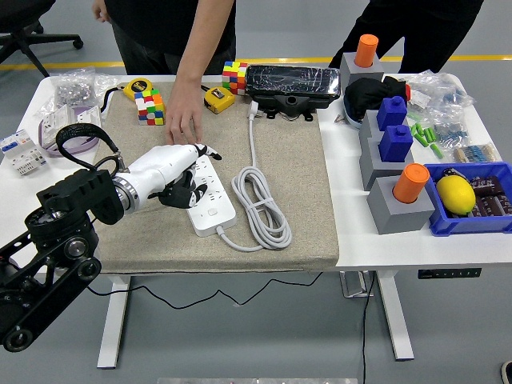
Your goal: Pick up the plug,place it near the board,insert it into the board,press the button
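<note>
While left robot hand (178, 178) lies fingers curled, palm down, over power strip (210, 200), grip unclear

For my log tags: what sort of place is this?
Probably a robotics lab or workshop: a white table with a power strip, a parts bin, bagged components, and a grey floor with yellow line.

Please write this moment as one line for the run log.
left hand: over power strip, fingers curled down, plug partly visible | right hand: not in view | person's hand: flat on mat behind strip | cable: coiled right of strip
</note>
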### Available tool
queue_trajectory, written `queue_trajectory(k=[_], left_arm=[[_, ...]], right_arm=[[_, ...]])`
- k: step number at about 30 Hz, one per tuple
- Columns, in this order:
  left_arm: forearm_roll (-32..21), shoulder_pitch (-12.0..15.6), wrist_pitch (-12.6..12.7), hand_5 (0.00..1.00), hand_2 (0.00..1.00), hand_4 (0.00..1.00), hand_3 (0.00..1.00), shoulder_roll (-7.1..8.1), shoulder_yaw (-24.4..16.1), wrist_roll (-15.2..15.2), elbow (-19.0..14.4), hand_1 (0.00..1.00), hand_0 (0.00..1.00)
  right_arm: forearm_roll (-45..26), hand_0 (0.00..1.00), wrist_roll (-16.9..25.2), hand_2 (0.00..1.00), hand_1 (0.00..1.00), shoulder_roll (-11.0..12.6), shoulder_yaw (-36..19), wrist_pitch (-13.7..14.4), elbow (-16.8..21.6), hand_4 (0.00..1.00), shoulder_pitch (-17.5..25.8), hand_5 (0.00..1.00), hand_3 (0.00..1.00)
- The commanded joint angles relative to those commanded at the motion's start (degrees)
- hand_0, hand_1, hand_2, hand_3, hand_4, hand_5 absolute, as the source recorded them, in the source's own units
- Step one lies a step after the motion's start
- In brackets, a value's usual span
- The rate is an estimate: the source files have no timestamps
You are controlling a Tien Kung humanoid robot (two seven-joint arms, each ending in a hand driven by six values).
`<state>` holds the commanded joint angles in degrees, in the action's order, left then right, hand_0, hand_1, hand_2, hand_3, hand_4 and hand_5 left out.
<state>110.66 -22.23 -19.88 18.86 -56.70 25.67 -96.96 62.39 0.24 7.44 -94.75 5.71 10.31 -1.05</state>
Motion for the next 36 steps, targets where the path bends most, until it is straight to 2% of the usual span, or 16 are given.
queue_trajectory(k=[3,4,10,14,20,25,36], left_arm=[[-1.1,0.7,-0.8,0.002,0.129,0.453,0.881,0.07,1.2,0.8,-0.4,0.019,0.17],[-1.4,1.0,-0.8,0.002,0.137,0.547,0.893,0.05,1.6,0.9,-0.4,0.022,0.168],[-1.4,1.8,-0.1,0.002,0.14,0.563,0.89,-0.6,3.7,0.3,2.0,0.021,0.166],[-0.4,1.7,1.0,0.002,0.14,0.563,0.89,-1.15,3.7,-0.8,4.3,0.021,0.166],[0.7,1.8,-0.2,0.002,0.139,0.554,0.886,-1.35,3.5,-1.0,7.6,0.019,0.168],[0.3,1.8,-1.0,0.002,0.14,0.551,0.882,-1.26,4.0,-1.0,8.2,0.019,0.168],[0.0,1.5,-0.8,0.002,0.138,0.538,0.877,-1.25,5.2,-1.4,8.9,0.018,0.169]], right_arm=[[0.1,0.823,0.0,0.775,0.793,0.0,-0.2,0.0,0.0,0.998,0.1,0.998,0.796],[0.1,0.822,0.0,0.775,0.792,0.0,-0.2,0.0,0.0,0.998,0.1,0.998,0.796],[0.2,0.823,0.0,0.774,0.792,0.0,-0.3,0.1,0.0,0.998,0.0,0.998,0.796],[0.2,0.823,0.0,0.774,0.792,0.0,-0.3,0.1,0.0,0.998,0.0,0.998,0.796],[0.3,0.823,-0.1,0.774,0.792,0.1,-0.5,0.1,0.0,0.998,-0.2,0.998,0.795],[0.3,0.822,-0.1,0.774,0.792,0.1,-0.7,0.1,0.0,0.998,-0.3,0.998,0.796],[0.4,0.821,0.1,0.774,0.792,0.2,-0.7,0.1,0.0,0.998,-0.4,0.998,0.796]])
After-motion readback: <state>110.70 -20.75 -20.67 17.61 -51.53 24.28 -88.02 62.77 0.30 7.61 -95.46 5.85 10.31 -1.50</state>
